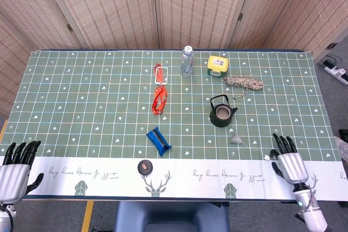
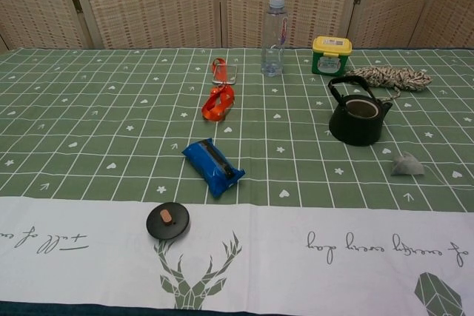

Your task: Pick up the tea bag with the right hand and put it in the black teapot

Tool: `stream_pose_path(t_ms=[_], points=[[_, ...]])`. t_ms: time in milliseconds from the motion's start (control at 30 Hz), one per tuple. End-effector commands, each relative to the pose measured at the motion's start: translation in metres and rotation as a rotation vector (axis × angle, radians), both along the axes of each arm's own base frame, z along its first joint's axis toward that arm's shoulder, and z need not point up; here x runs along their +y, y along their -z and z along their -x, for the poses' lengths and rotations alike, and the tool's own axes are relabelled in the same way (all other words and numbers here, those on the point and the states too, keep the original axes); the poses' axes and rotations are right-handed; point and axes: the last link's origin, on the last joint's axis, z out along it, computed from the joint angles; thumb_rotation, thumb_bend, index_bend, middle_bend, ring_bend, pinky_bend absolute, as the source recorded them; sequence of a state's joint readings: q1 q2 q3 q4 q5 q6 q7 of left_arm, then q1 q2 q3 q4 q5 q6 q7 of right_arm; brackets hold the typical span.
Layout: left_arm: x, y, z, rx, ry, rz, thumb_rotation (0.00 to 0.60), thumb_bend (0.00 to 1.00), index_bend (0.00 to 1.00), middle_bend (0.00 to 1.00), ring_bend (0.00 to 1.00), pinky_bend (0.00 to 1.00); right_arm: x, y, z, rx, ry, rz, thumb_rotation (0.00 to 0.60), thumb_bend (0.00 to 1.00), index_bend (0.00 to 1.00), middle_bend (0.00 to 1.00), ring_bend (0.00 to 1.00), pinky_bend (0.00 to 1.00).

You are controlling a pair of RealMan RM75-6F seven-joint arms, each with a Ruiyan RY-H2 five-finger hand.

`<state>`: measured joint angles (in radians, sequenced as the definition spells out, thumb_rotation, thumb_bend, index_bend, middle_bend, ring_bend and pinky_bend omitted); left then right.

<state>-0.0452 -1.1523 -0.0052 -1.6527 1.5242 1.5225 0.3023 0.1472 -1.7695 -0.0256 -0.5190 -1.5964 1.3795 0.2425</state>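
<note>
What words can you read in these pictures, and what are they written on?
White strip of the tablecloth: two lines of cursive writing, one at the left and one at the right, upside down in the chest view and too loopy to read for sure.
Water bottle: the label is too small to read.
Yellow-lidded box: the lid label is too blurred to read.
Nothing else shows any writing.

Layout, my view: teapot (image 1: 222,114) sitting mid-table w/ tea bag (image 1: 236,138) lying just in front, to its right. Rope (image 1: 243,82) & tub (image 1: 217,65) lying behind it; bottle (image 1: 187,61) standing left of tub. Pouch (image 1: 158,138) lying behind lid (image 1: 144,167). My right hand (image 1: 289,161) resting on the table right of tea bag.
</note>
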Motion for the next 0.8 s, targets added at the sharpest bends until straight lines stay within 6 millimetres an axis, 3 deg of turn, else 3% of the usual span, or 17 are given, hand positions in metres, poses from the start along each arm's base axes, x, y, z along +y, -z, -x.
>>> stream_pose_path(t_ms=[33, 800], points=[[-0.0001, -0.0001, 0.0001, 0.0, 0.0, 0.0, 0.6, 0.27, 0.01, 0.08, 0.06, 0.02, -0.0008, 0.0014, -0.0003, -0.001, 0.002, -0.004, 0.6, 0.41, 0.46, 0.0, 0.0, 0.0], [-0.0009, -0.0009, -0.0008, 0.014, 0.008, -0.015, 0.6, 0.27, 0.01, 0.08, 0.06, 0.02, -0.0098, 0.0088, -0.0059, -0.013, -0.009, -0.017, 0.6, 0.41, 0.46, 0.0, 0.0, 0.0]])
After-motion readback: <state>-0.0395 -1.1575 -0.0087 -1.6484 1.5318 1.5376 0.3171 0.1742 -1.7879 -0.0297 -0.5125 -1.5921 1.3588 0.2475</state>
